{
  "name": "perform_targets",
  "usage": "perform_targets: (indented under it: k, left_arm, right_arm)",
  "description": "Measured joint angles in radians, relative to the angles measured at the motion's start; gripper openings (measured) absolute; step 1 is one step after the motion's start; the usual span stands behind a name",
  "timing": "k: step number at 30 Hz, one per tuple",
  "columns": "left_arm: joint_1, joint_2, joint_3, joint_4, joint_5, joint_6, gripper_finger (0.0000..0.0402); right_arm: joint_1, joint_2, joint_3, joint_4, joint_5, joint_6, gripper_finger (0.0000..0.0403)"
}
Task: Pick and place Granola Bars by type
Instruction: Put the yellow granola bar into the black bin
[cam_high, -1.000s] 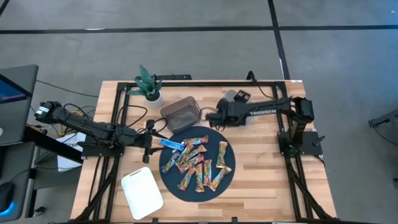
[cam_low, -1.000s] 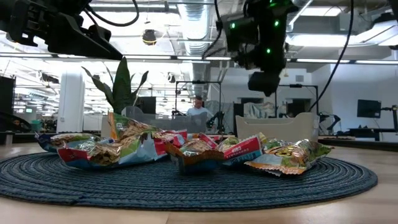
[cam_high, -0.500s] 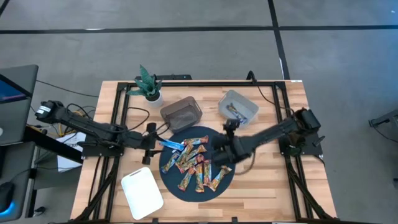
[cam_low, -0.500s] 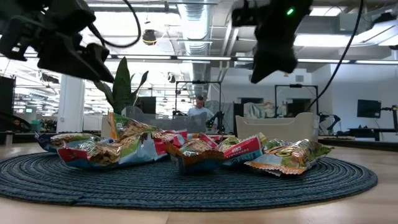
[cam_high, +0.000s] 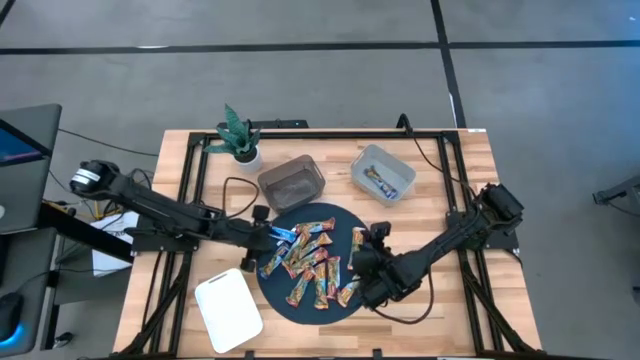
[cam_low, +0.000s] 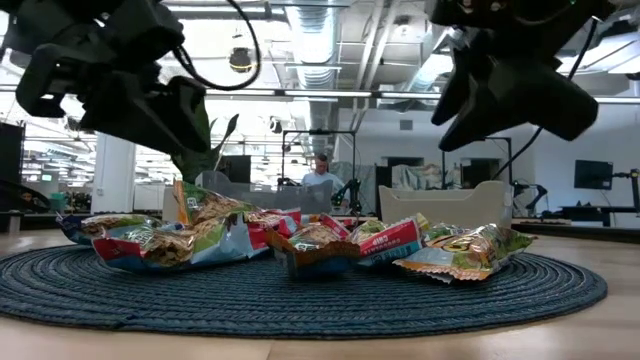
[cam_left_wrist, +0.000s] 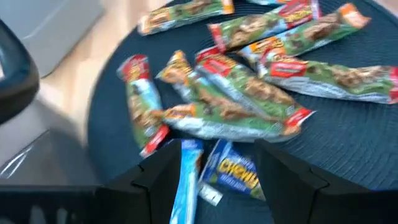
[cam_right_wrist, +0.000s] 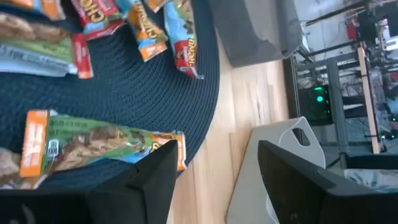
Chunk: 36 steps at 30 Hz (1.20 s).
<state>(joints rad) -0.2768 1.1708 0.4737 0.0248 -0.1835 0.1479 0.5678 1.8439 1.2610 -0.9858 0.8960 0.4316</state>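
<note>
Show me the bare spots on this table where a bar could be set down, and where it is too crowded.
Free: the bare wood of the table right of the round mat, the white tray and the dark bin. The grey bin holds one bar. Crowded: the mat, where the granola bars lie under the open left gripper and right gripper.

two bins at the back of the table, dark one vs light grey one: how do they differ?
The dark translucent plastic bin is smoky brown and looks empty; the light grey plastic bin is opaque and holds at least one wrapped bar. The dark bin nearly touches the round dark woven mat; the grey one sits farther off. Both are open, rounded-rectangular, tilted on the wooden table.
</note>
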Motion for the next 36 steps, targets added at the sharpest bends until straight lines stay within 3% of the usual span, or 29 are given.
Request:
perform_targets:
  k: [4, 12, 24, 29, 36]
  left_arm:
    - [0.0, 0.103, 0.053, -0.008, 0.069, 0.038, 0.0197]
    - [0.0, 0.282, 0.189, -0.04, 0.071, 0.08, 0.0197]
    - [0.012, 0.316, 0.37, -0.226, 0.065, -0.153, 0.0197]
    - [0.015, 0.347, 0.376, -0.276, 0.064, -0.29, 0.0197]
    - [0.016, 0.424, 0.375, -0.292, 0.068, -0.345, 0.0197]
  right_arm:
    - [-0.001, 0.0, -0.009, 0.001, 0.005, 0.026, 0.0214]
    - [0.001, 0.0, -0.008, 0.007, 0.023, 0.042, 0.0214]
    - [0.001, 0.0, -0.008, 0.004, 0.023, 0.115, 0.0214]
    - [0.004, 0.0, -0.026, 0.003, 0.021, 0.132, 0.0214]
    - [0.004, 0.0, -0.039, 0.005, 0.019, 0.143, 0.0214]
